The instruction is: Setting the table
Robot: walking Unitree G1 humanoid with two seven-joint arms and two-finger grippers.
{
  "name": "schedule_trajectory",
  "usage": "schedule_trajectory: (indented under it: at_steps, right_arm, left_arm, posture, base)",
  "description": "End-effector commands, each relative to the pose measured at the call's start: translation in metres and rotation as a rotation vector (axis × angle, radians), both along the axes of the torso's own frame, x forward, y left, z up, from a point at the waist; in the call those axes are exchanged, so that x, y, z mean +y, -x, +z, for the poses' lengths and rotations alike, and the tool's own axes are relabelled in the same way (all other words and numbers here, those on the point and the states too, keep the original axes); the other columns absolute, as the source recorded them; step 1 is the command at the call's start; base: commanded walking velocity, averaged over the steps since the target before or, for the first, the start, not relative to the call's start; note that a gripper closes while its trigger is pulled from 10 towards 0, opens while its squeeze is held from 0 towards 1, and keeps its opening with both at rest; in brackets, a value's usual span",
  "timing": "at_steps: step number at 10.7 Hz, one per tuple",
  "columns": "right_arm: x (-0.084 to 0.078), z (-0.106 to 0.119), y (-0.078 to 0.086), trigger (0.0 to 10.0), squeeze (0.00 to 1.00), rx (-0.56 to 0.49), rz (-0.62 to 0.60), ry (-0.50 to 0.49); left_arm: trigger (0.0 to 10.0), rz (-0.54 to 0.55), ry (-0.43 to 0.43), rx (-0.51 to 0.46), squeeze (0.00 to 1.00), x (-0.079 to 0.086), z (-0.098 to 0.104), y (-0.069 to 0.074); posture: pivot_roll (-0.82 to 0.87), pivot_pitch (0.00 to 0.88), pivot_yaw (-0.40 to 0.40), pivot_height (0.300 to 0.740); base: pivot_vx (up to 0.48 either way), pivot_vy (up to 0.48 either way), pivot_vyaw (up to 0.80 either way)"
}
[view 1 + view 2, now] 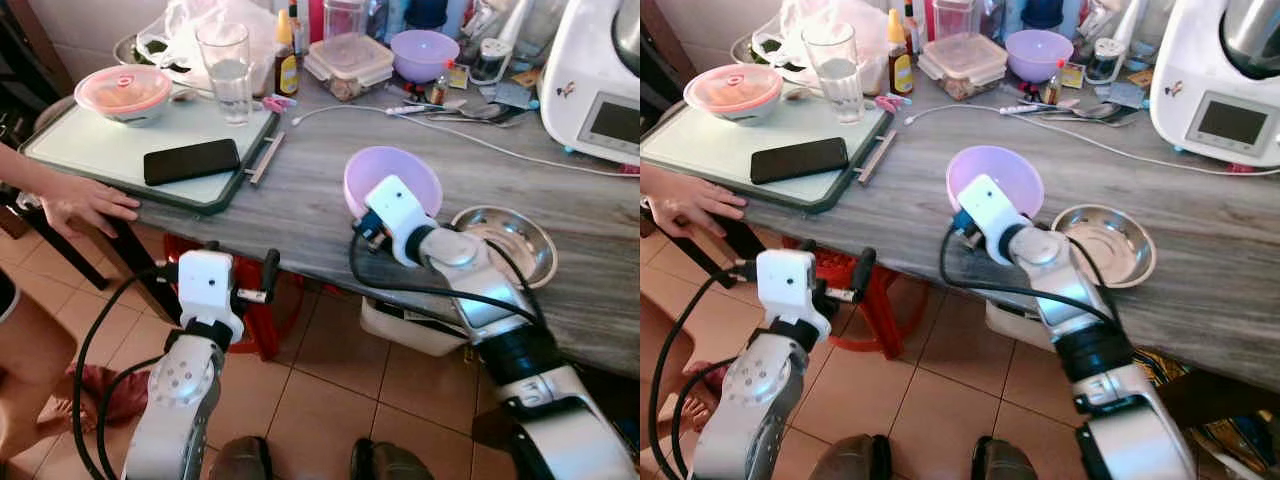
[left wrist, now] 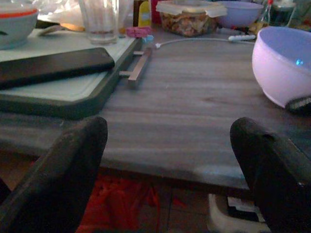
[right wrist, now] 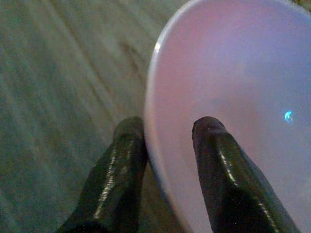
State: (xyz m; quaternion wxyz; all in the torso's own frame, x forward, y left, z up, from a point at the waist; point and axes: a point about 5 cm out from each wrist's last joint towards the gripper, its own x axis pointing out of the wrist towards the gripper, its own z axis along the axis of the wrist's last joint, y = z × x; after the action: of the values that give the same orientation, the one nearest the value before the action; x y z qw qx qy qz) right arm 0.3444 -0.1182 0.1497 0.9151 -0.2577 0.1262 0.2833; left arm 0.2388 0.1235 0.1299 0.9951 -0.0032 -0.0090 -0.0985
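Fingers (image 3: 214, 160) of your right gripper (image 3: 167, 145) are clamped across the rim of the lilac bowl (image 1: 392, 180), one inside the wall and one outside, as the right wrist view shows plainly. The bowl sits near the front edge of the grey wooden tabletop (image 1: 310, 190), tipped a little toward the robot, so you cannot be sure whether its base is fully down or partly lifted. Just beside it, on the robot's right, lies a shallow steel dish (image 1: 508, 240).

Your left gripper (image 2: 170, 160) hangs at the tabletop's front edge, a little above its height, with its fingers wide apart, holding nothing, pointed at the open stretch of wood between the bowl and the green tray (image 1: 100, 150).

As for progress, you look to be early. One bowl is in hand and the steel dish is out at the front; little else reads as a laid place. On the tray rest a black phone (image 1: 191, 161), a drinking glass (image 1: 226, 70) and a covered bowl with a pink lid (image 1: 123, 92). A second lilac bowl (image 1: 424, 53), a lidded food box (image 1: 348, 58) and loose clutter crowd the back. A person's hand (image 1: 85, 203) rests on the tabletop's corner by the tray, so mind that side. You probably still have the bowl to place, then the glass and cutlery to bring forward.
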Motion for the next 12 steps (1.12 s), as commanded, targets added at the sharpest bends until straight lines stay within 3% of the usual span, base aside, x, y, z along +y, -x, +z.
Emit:
schedule_trajectory:
  at_steps: [1,5,7,10,12]
  right_arm:
    - [-0.003,0.002,0.002,10.0,1.0,-0.008,-0.007,0.025]
    - [-0.024,0.009,0.015,10.0,1.0,0.017,-0.083,0.041]
    - [-0.026,0.024,0.011,10.0,1.0,-0.083,-0.125,0.03]
    - [-0.016,0.042,0.007,10.0,1.0,-0.176,-0.16,-0.056]
    - [-0.005,0.043,0.012,10.0,1.0,-0.201,-0.149,-0.112]
  left_arm:
    - [10.0,-0.019,-0.004,0.017,0.0,-0.002,-0.003,0.0]
    - [10.0,-0.04,0.0,0.017,0.0,-0.005,-0.004,-0.005]
    - [10.0,-0.042,0.003,0.016,0.0,-0.006,-0.004,-0.008]
    - [10.0,-0.017,0.012,0.012,0.0,-0.004,-0.004,-0.01]
    - [10.0,-0.004,0.019,0.02,0.0,-0.002,-0.006,-0.01]
  posture:
    - [0.08,0.115,0.015,0.74]
    - [0.05,0.094,0.016,0.74]
    - [0.05,0.086,0.015,0.74]
    - [0.05,0.079,0.01,0.74]
    - [0.05,0.079,0.008,0.74]
  base:
    - [0.0,0.0,0.0]
    - [0.0,0.0,0.0]
    - [0.0,0.0,0.0]
    - [0.0,0.0,0.0]
    - [0.0,0.0,0.0]
